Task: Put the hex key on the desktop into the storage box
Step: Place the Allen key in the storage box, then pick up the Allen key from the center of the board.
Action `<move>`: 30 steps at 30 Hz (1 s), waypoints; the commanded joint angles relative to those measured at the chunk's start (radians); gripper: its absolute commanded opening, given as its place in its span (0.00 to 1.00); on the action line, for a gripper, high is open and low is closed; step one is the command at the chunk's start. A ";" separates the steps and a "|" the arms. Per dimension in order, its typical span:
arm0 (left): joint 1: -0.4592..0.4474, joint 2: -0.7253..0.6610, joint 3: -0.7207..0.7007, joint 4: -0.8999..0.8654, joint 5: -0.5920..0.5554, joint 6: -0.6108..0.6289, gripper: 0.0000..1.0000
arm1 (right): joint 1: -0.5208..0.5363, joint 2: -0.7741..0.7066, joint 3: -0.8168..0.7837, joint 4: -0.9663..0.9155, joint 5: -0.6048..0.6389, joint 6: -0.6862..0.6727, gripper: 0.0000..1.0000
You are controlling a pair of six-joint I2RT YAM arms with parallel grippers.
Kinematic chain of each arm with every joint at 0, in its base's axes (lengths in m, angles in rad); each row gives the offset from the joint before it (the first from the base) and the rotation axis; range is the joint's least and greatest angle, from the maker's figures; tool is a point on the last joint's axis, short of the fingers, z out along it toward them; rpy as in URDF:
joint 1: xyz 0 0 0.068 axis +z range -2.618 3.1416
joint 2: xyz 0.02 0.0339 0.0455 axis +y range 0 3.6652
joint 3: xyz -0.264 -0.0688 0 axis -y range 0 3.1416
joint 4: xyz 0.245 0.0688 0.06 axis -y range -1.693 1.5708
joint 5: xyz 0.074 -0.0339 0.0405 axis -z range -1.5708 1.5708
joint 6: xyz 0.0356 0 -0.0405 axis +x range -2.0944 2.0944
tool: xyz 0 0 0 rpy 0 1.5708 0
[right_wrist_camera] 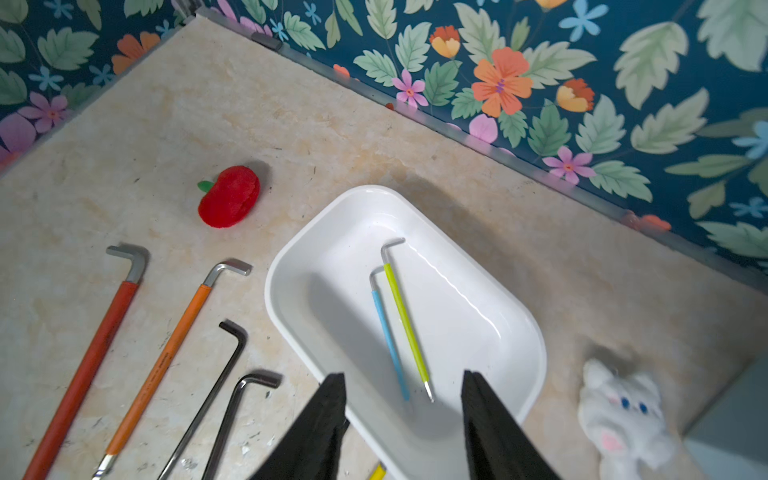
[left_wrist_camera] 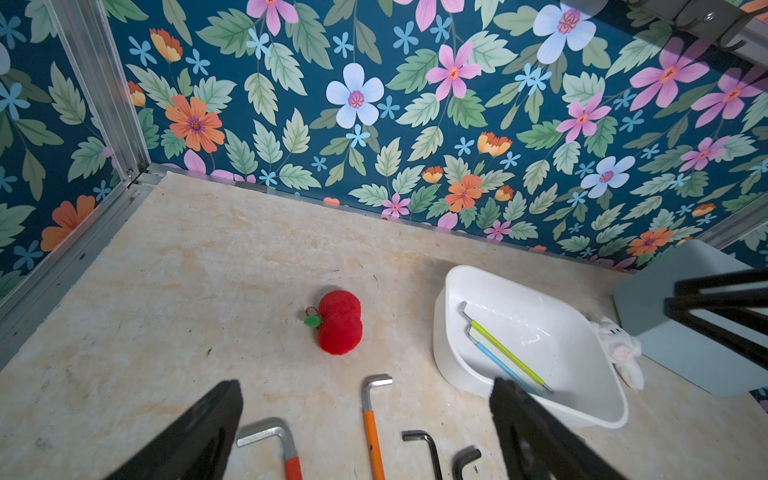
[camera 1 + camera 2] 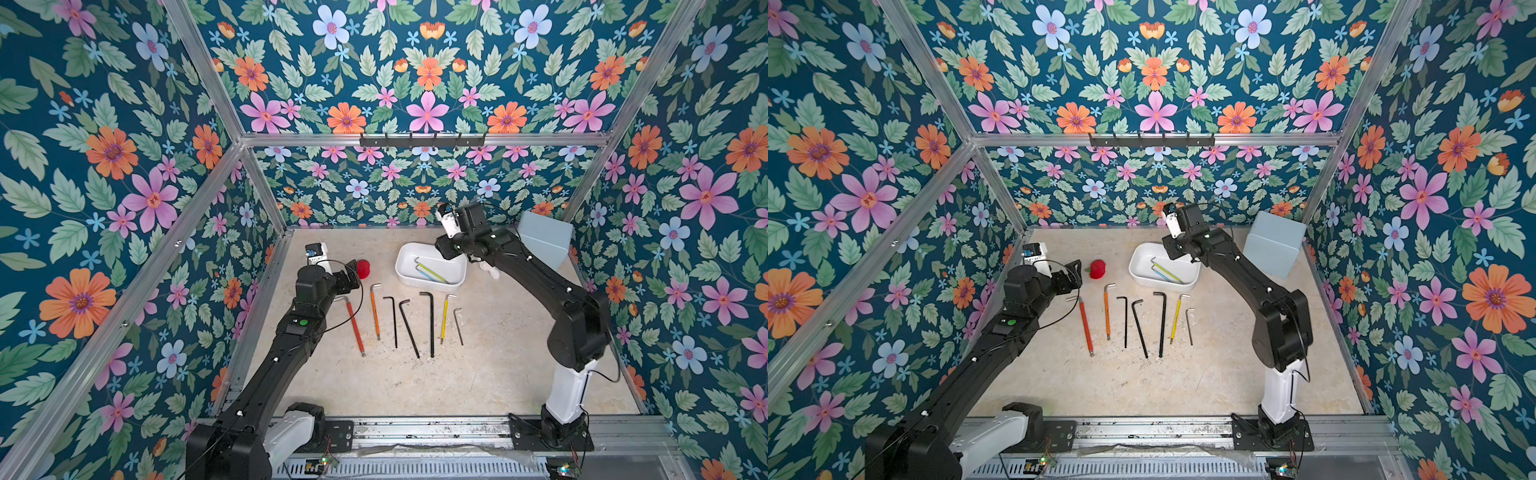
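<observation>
The white storage box [image 3: 409, 262] [image 3: 1142, 262] stands at the back of the beige desktop [image 3: 498, 353]. A green hex key [image 1: 405, 320] and a blue hex key [image 1: 388, 336] lie side by side in it. Several hex keys lie in a row in front of the box: red [image 3: 354, 324], orange [image 3: 375, 311], three black ones [image 3: 431, 324], yellow [image 3: 444, 318] and a small silver one [image 3: 458, 320]. My right gripper [image 1: 404, 376] hangs open and empty above the box's near end. My left gripper [image 2: 365, 384] is open above the red and orange keys' bent ends.
A red plush apple [image 3: 364, 269] [image 2: 338, 322] lies left of the box. A white plush bunny [image 1: 623, 419] lies at the box's right, next to a pale blue box [image 3: 544, 239] in the back right corner. Floral walls enclose three sides.
</observation>
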State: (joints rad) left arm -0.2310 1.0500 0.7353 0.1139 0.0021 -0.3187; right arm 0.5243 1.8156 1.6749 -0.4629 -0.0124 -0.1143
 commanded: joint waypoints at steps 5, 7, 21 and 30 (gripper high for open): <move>-0.001 -0.003 -0.002 0.021 0.040 0.004 0.99 | 0.002 -0.304 -0.310 -0.007 0.134 0.255 0.57; -0.001 -0.002 0.000 0.020 0.043 0.003 0.99 | 0.001 -0.358 -0.378 -0.044 0.133 0.309 0.58; -0.001 0.003 0.013 -0.015 0.049 -0.011 0.99 | 0.004 -0.385 -0.697 -0.040 0.019 0.497 0.58; -0.001 -0.001 0.011 -0.023 0.046 -0.009 0.99 | 0.060 -0.234 -0.654 -0.022 0.033 0.515 0.54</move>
State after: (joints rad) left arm -0.2310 1.0519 0.7376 0.0952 0.0494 -0.3332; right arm 0.5713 1.5467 1.0023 -0.4984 0.0143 0.3813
